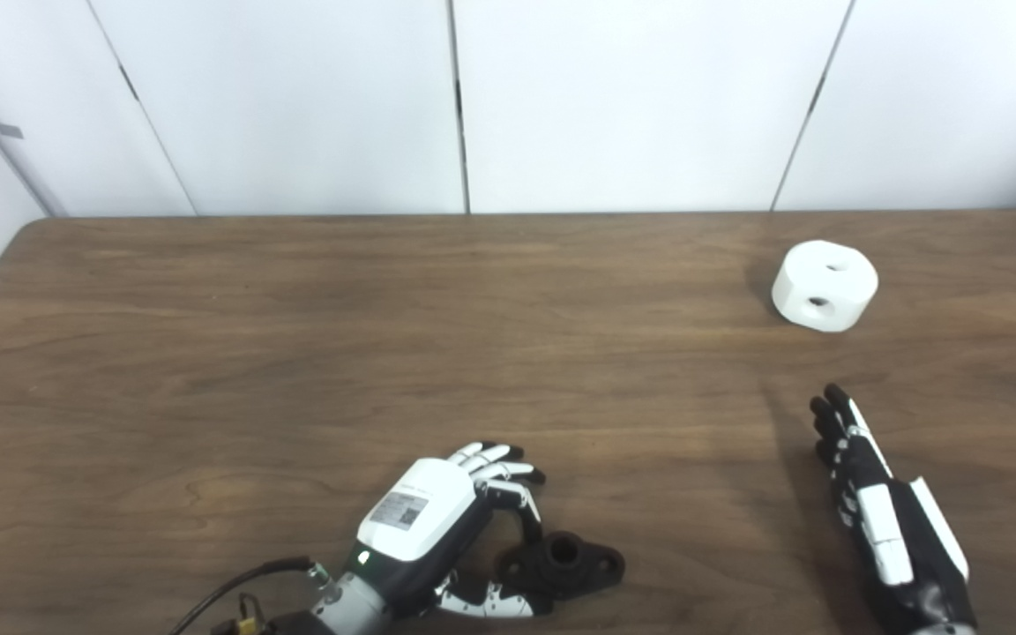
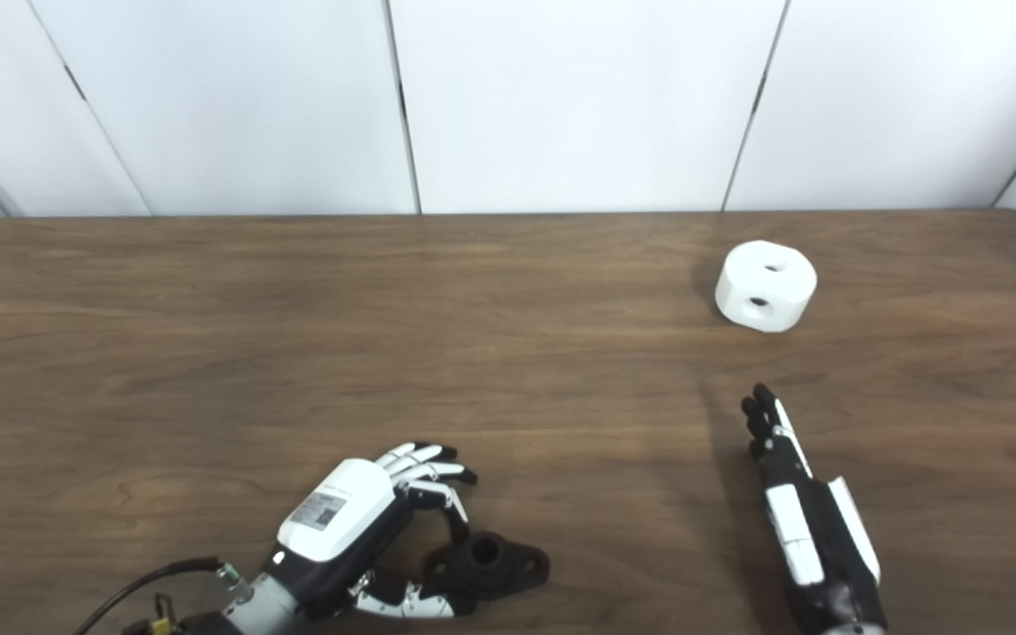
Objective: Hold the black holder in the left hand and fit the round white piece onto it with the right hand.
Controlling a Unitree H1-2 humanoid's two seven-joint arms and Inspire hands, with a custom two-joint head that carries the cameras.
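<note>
Curling around the black holder, the left hand brackets it on the table (not yet clamped), readying a steady hold; the right hand, fingers straight and empty, points toward the round white piece lying far beyond the holder.

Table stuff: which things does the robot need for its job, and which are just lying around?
Needed for the job:
black holder, near edge, left hand curled around its end
round white piece, far right, untouched
right hand, open, holding nothing

Just lying around:
Nothing else on the wooden table; only a black cable trails by the left wrist.
</note>
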